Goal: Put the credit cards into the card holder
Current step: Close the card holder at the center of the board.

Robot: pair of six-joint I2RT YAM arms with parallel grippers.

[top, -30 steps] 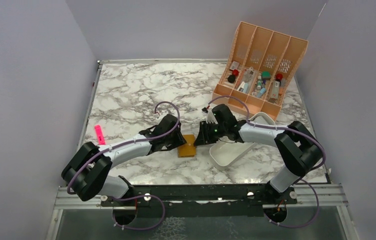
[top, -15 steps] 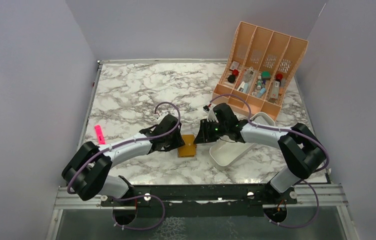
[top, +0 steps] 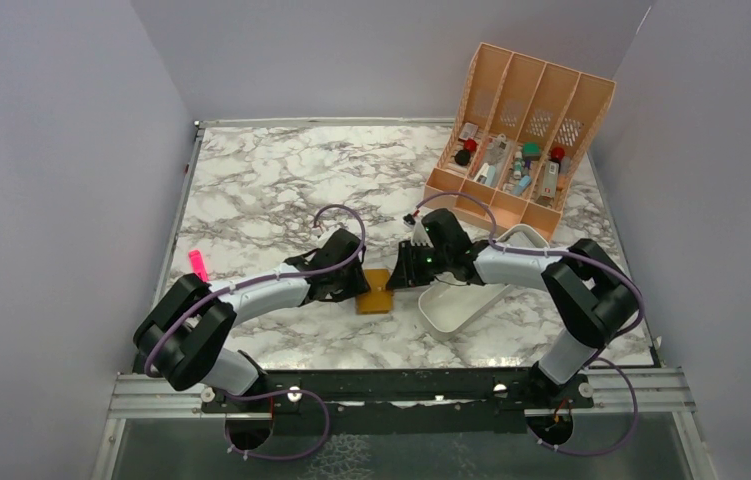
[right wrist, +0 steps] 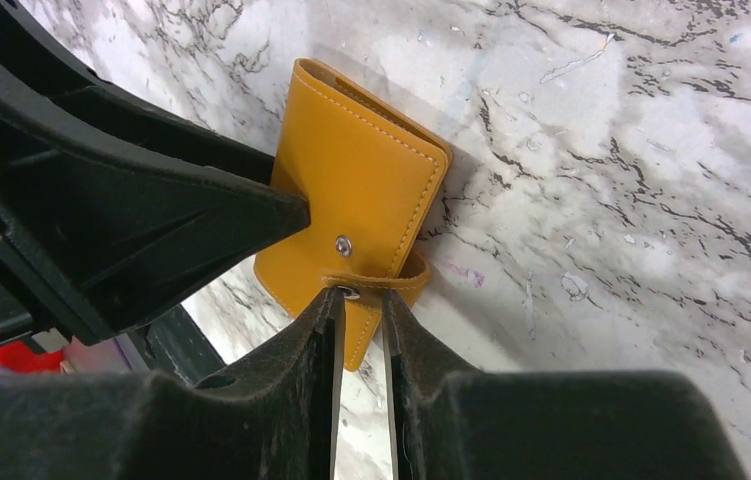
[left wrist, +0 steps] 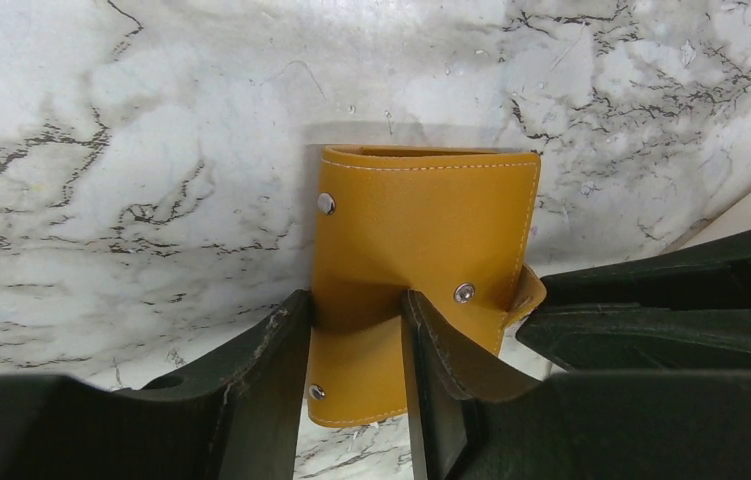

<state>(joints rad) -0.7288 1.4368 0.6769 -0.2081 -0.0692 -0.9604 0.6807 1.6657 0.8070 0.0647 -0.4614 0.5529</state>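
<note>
We see a marble table (top: 271, 180) with grey walls around it. The orange card holder (top: 375, 291) lies flat near the middle of the table, right between the 2 arms. The left gripper (left wrist: 353, 305) presses down on the card holder with its 2 fingers. The right gripper (right wrist: 356, 300) is partly closed around the little snap strap (right wrist: 381, 283) of the card holder. A white tray (top: 451, 315) sits just beside it, under the right arm.
</note>
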